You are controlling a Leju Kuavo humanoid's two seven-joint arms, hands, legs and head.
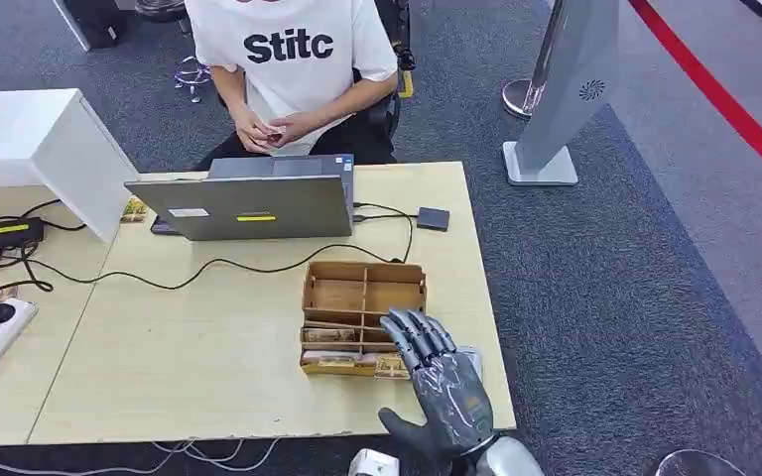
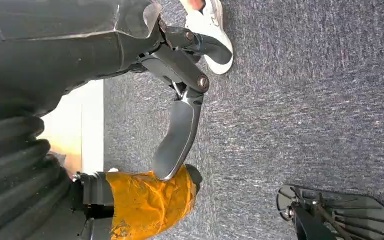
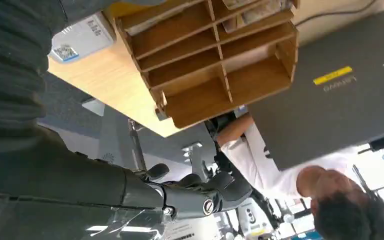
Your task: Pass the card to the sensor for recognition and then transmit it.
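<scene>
the head view looks forward and down from high on the robot over a table, with a divided box near centre, a laptop at 11 o'clock of the box, and a seated person at 12 o'clock beyond the table. the right hand enters from 6 o'clock, close to the lens. the right wrist view sits close behind the right hand, turned upside down, facing across the table edge; it shares the box, the laptop and the person with the head view. the left wrist view hangs low, close behind the left hand, facing grey carpet.
</scene>
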